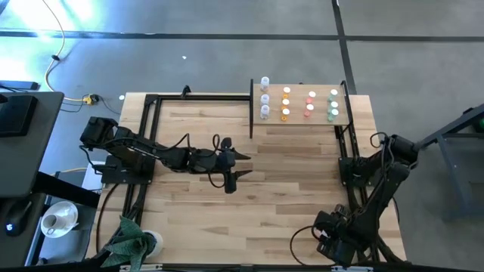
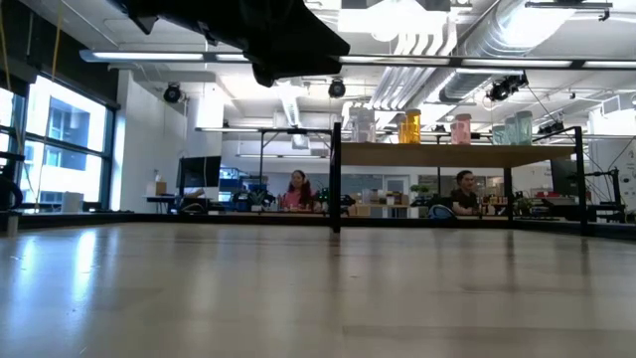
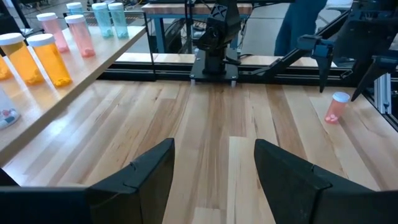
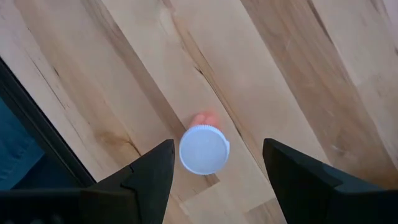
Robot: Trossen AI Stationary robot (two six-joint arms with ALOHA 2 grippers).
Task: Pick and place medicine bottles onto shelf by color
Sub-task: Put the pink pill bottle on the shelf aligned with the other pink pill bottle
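Pink bottle [image 4: 204, 148] near table's front right edge, hidden under right arm in the high view, stands upright below open right gripper [image 4: 214, 163], untouched; shelf [image 1: 301, 122] holds clear, orange, pink, green bottles [image 1: 286, 104]; left gripper [image 1: 240, 165] open, empty, mid-table.

Bright windows [image 2: 55, 149] glow at one side of the room; beside them, ceiling ducts [image 2: 467, 45] run overhead, two people [image 2: 298, 191] sit at desks beneath, and grey floor [image 1: 227, 57] surrounds everything.
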